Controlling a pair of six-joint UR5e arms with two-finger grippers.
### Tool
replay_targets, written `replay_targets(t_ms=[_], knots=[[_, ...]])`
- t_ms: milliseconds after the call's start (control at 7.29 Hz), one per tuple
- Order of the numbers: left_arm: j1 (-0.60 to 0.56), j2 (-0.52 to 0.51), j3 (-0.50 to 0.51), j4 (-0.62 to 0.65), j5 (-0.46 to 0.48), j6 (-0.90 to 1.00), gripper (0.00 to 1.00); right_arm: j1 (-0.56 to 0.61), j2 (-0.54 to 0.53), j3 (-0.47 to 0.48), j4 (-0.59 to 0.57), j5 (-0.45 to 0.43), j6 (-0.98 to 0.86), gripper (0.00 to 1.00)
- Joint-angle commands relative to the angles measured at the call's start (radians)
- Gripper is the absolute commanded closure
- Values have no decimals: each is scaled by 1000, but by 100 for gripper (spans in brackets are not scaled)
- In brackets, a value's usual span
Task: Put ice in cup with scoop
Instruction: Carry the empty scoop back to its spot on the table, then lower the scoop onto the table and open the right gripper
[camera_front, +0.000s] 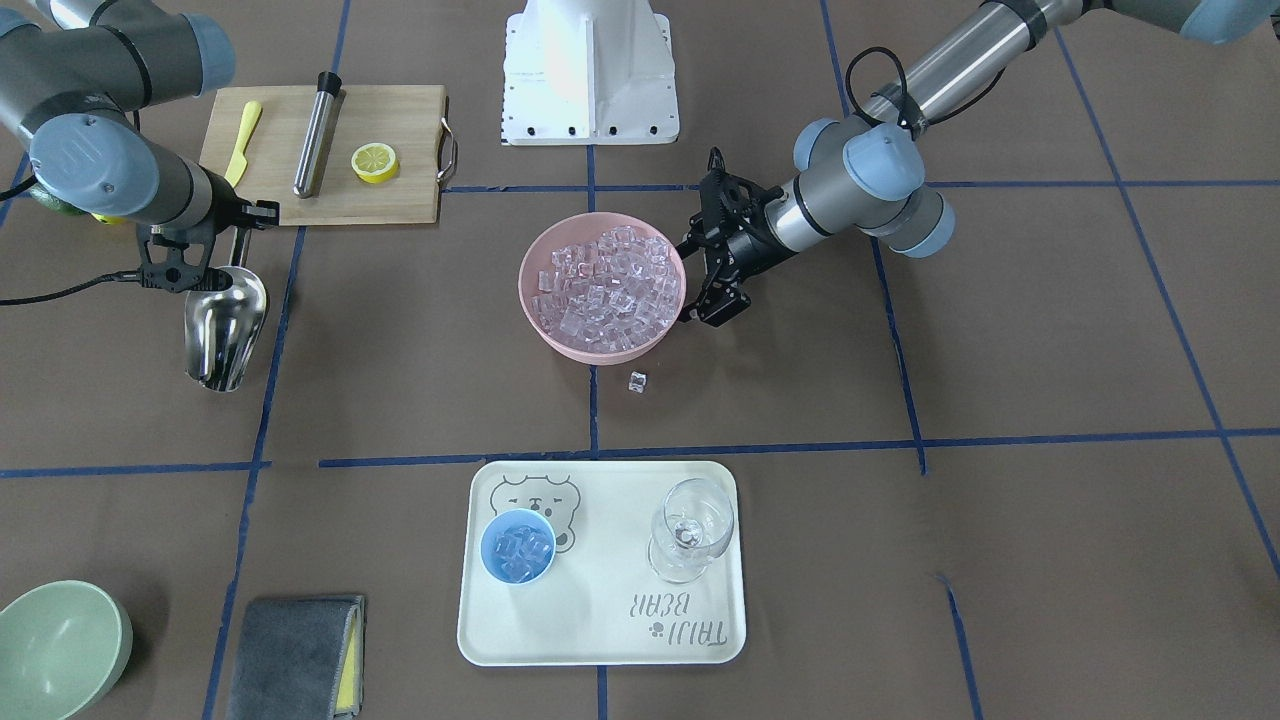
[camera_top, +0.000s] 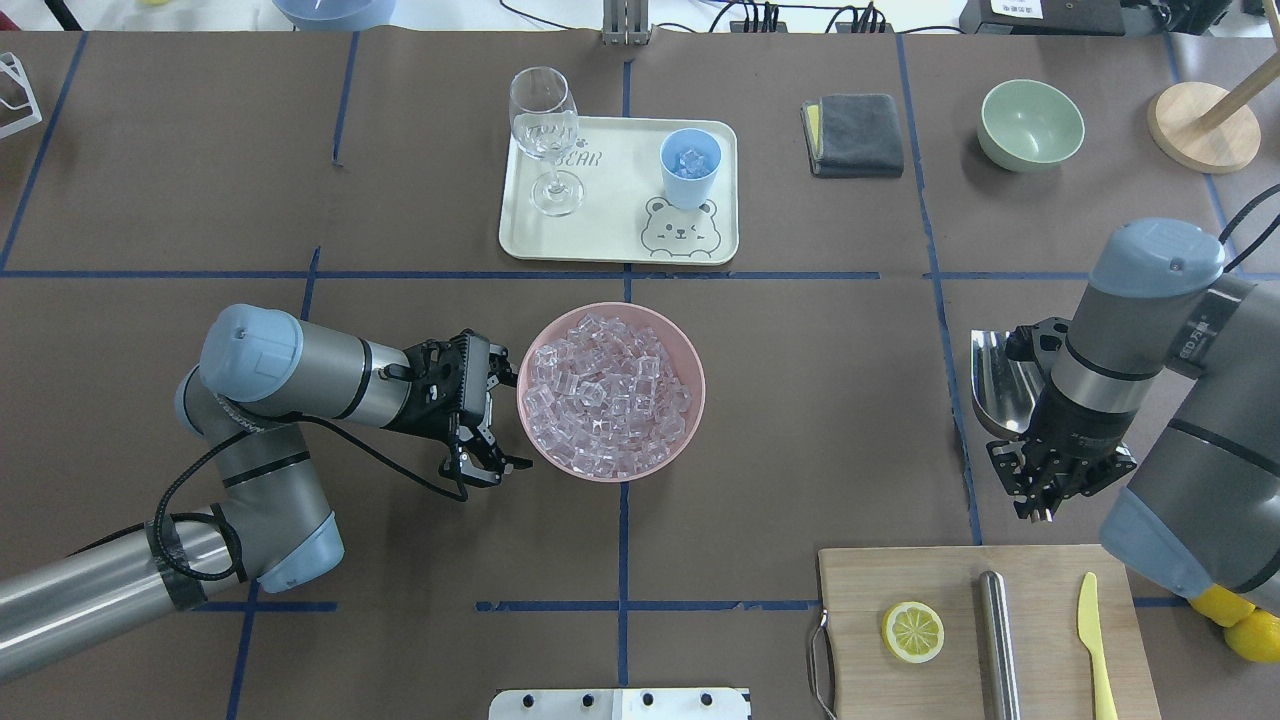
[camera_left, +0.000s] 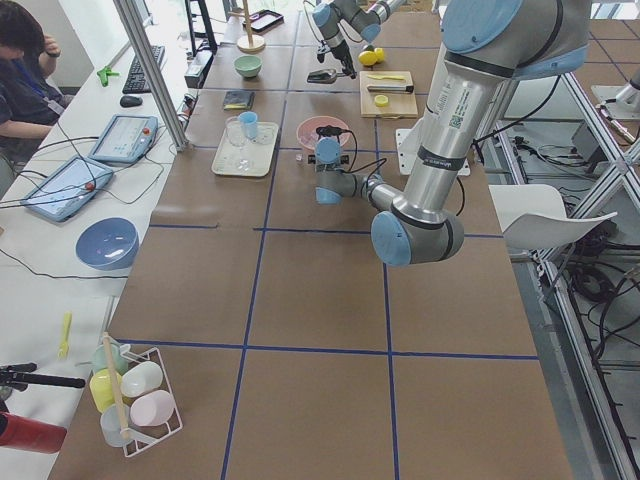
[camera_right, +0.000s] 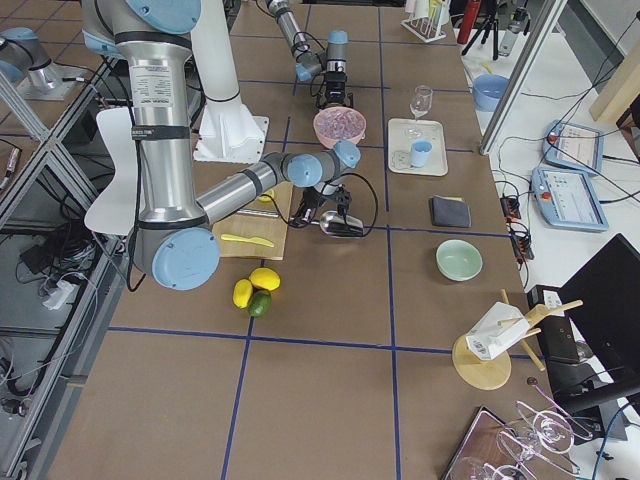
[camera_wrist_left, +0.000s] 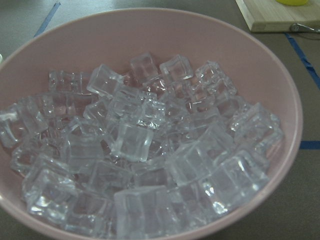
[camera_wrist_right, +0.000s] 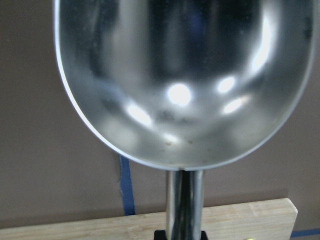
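A pink bowl (camera_front: 560, 345) in the middle of the table is heaped with ice (camera_front: 603, 288); it fills the left wrist view (camera_wrist_left: 135, 140). My left gripper (camera_top: 492, 412) is open and empty, its fingers spread beside the bowl's rim. One stray cube (camera_front: 637, 381) lies on the table. My right gripper (camera_front: 240, 235) is shut on the handle of the steel scoop (camera_front: 225, 328), whose trough is empty (camera_wrist_right: 180, 75) and low over the table. The light-blue cup (camera_front: 518, 545) stands on a cream tray (camera_front: 600, 640) and holds a few cubes (camera_top: 691, 160).
A clear wine glass (camera_front: 690, 530) stands on the same tray. A wooden board (camera_front: 400, 195) near the right arm carries a lemon slice (camera_front: 375, 162), a steel cylinder (camera_front: 316, 135) and a yellow knife (camera_front: 243, 140). A green bowl (camera_front: 55, 650) and a grey cloth (camera_front: 295, 655) sit beyond.
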Motion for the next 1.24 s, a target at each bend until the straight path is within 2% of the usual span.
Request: replay_targets(t_ms=[0,961,1098], knots=[[0,1,0,0,0,0,0,-28,5,-4,5,-2,15,100],[0,-1,0,0,-1,-1,0,-35,21,-37,5,-36,16,100],[2,-1,0,0,-1,0,0,-37,28,-44,5,-39,14,95]])
